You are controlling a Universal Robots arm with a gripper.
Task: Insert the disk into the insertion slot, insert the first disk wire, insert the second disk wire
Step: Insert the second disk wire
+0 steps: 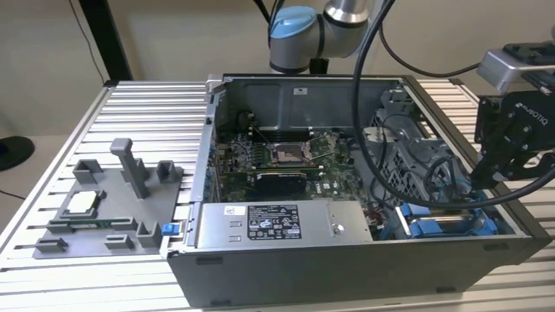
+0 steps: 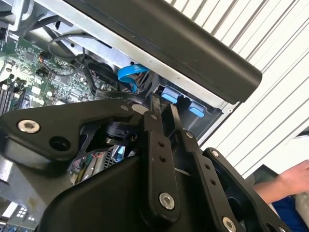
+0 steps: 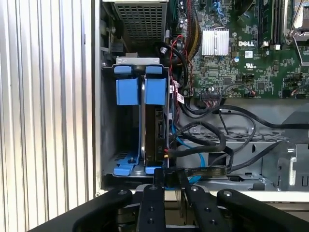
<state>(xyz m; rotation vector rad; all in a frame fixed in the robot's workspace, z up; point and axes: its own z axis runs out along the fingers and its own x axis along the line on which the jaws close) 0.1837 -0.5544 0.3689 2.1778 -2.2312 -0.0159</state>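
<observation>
**Disk seated in its bay, gripper at the bay's mouth**

One disk (image 3: 155, 130) stands on edge inside the insertion slot (image 3: 108, 130), in the half of the bay nearer the motherboard (image 3: 241, 63). Two bright blue tabs (image 3: 124, 91) cap one end of the bay, and two smaller blue fittings (image 3: 126, 166) sit at the other. The single gripper (image 3: 171, 178) hovers at that second end with its two fingers (image 3: 153, 203) drawn close together. A flat black cable (image 3: 205, 170) ends right at the fingertips, but whether it is pinched cannot be told. One light-blue cable (image 3: 195, 157) and several black ones loop just beside the disk.

In the exterior view the gripper (image 1: 485, 175) hangs over the open computer case (image 1: 347, 273) on the exterior view's right, above the insertion slot (image 1: 442, 226). One labelled power supply (image 1: 277, 224) lies in the case beside the slot, towards the exterior view's left.
</observation>
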